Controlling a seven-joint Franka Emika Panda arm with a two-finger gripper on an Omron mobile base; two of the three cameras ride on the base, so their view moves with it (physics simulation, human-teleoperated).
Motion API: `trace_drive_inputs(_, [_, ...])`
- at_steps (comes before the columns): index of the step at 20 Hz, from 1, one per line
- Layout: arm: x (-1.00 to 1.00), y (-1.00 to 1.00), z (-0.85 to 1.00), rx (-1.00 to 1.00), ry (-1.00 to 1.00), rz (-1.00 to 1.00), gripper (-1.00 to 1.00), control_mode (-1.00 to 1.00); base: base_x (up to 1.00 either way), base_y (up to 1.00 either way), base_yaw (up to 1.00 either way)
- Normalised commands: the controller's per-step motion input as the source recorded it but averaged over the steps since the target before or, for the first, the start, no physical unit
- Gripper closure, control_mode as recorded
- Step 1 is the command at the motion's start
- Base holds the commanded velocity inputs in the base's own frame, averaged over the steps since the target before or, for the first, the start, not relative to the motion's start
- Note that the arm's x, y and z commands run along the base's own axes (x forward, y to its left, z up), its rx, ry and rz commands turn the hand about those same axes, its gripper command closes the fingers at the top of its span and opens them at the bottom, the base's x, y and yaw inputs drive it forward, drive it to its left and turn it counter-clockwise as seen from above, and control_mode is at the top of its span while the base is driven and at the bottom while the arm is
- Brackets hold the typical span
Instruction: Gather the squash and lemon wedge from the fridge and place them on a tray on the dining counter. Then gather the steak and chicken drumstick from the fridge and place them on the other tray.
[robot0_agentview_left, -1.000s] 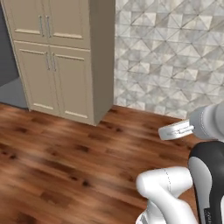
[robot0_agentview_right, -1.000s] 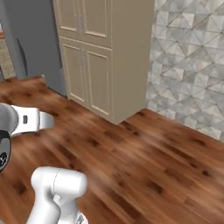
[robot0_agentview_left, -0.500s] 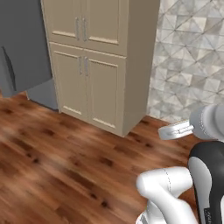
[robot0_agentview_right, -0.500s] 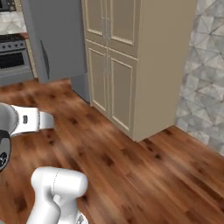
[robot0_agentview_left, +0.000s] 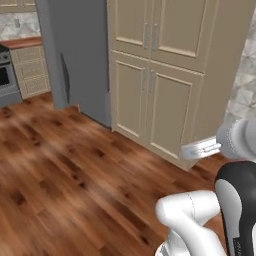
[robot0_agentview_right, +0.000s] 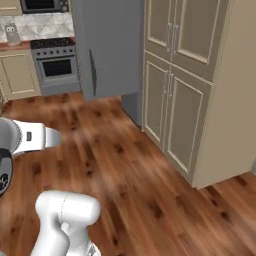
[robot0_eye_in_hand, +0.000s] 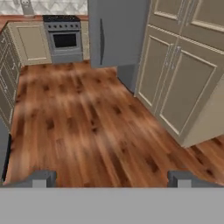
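Fridge at about 12 o'clock in the hand view, upright with long axis vertical, door open, its slim dark curved handle running vertically down the front. Just beside it at 1 to 3 o'clock, tall beige panelled cabinets, touching or nearly touching the fridge's side; at 11 o'clock a stove against the back wall, more beige cabinets along 9 o'clock, and open wood floor between hand and fridge. Gripper at 6 o'clock, fingertips spread wide apart, holding nothing.
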Motion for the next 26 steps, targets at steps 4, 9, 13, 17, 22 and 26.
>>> trace_drive_inputs(4, [0.0,0.0,0.0,0.0,0.0,0.0,-1.0,1.0,0.57,0.64,0.36])
trace_drive_inputs(9, [0.0,0.0,0.0,0.0,0.0,0.0,-1.0,1.0,0.82,0.39,0.37])
trace_drive_inputs(13, [0.0,0.0,0.0,0.0,0.0,0.0,-1.0,1.0,0.81,0.43,0.36])
trace_drive_inputs(17, [0.0,0.0,0.0,0.0,0.0,0.0,-1.0,1.0,0.99,0.24,0.31])
trace_drive_inputs(22, [0.0,0.0,0.0,0.0,0.0,0.0,-1.0,1.0,1.0,0.16,0.24])
trace_drive_inputs(26, [0.0,0.0,0.0,0.0,0.0,0.0,-1.0,1.0,1.0,0.1,0.18])
